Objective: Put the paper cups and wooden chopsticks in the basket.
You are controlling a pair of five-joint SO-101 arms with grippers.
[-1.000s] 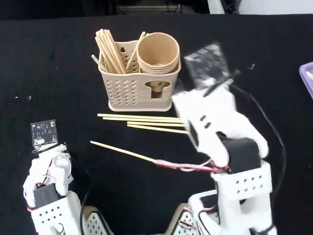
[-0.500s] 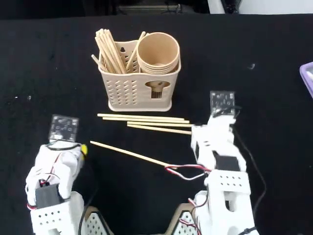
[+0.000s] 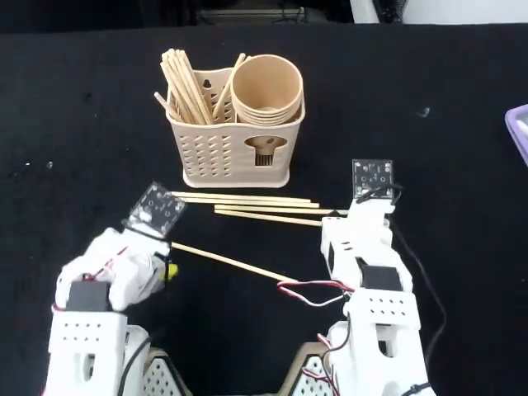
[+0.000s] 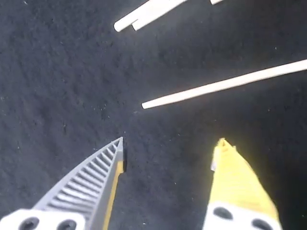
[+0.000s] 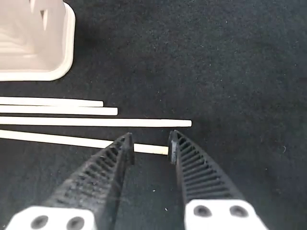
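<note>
Four chopsticks (image 5: 96, 122) lie side-to-side before basket (image 3: 223, 153); fifth chopstick (image 3: 227, 262) slants diagonally; left gripper (image 4: 171, 141) spread wide; right gripper (image 5: 151, 136) parted.

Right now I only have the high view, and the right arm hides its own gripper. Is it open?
Observer: Yes. Its wrist view shows the right gripper open.
Operator: Anything in the gap?
Observer: The end of the nearest chopstick shows in the gap, close to one tip and not clamped.
Operator: And the left side?
Observer: The left gripper is open too. The end of the lone chopstick lies just ahead of its tips, not between them.
</note>
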